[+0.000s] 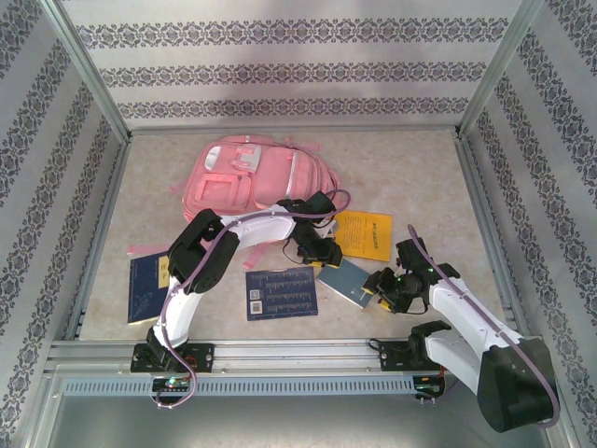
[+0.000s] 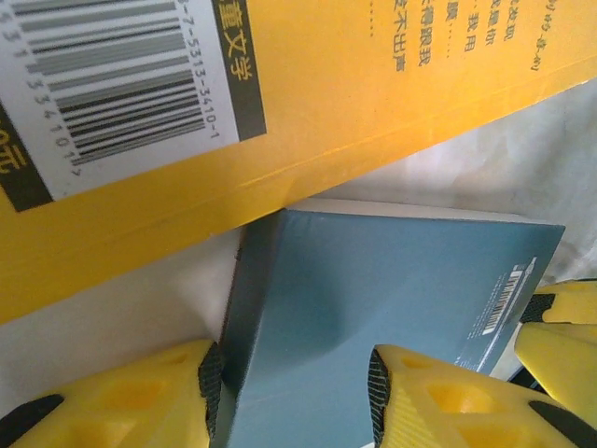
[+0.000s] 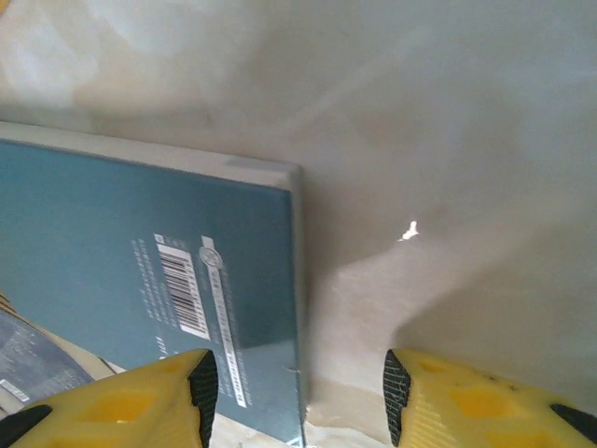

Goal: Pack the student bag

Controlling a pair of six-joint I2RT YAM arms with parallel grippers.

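Two matching robot arms stand in the lower half of the overhead frame. The left arm [image 1: 187, 289] has smooth white link shells between black joint housings. The right arm [image 1: 466, 317] is the same, with a bulky black housing at lower right. A lilac cable [image 1: 166, 322] trails along each arm above black bases [image 1: 173, 357]. The left gripper [image 2: 294, 383] and right gripper [image 3: 298, 387] have yellow fingers [image 2: 121, 401] with triangular recesses and black ribbed pads [image 3: 396, 392].
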